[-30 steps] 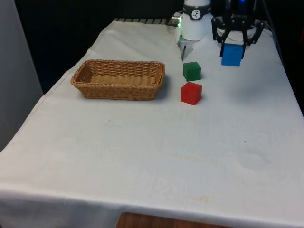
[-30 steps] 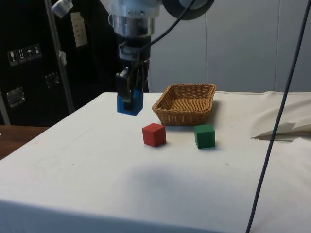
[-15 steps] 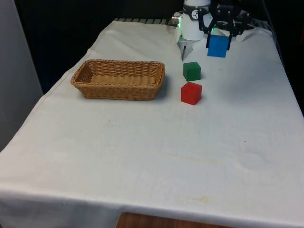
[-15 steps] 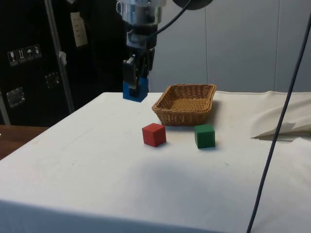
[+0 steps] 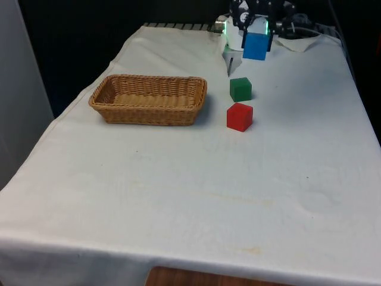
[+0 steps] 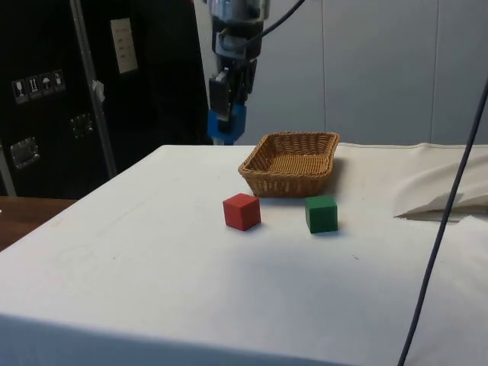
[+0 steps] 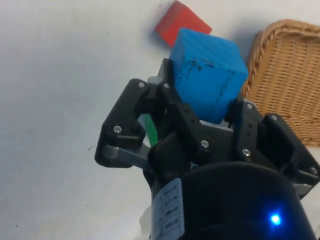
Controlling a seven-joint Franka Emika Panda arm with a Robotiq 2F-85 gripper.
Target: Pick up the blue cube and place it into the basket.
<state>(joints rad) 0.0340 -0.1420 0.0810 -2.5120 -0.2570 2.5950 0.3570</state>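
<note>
My gripper (image 5: 257, 37) (image 6: 229, 114) (image 7: 202, 107) is shut on the blue cube (image 5: 256, 46) (image 6: 228, 125) (image 7: 207, 72) and holds it high above the table, near the far end. The wicker basket (image 5: 149, 98) (image 6: 291, 162) (image 7: 287, 80) stands on the cloth toward the front view's left, apart from the cube. In the side view the cube hangs beside the basket's near corner, well above its rim.
A green cube (image 5: 240, 89) (image 6: 321, 213) and a red cube (image 5: 239, 116) (image 6: 242, 211) (image 7: 182, 25) sit on the white cloth just right of the basket in the front view, below and in front of the gripper. A black cable (image 6: 442, 229) hangs at the side view's right.
The gripper has risen with the blue cube and moved toward the front view's left, from beyond the green cube's right side to above and behind it.
</note>
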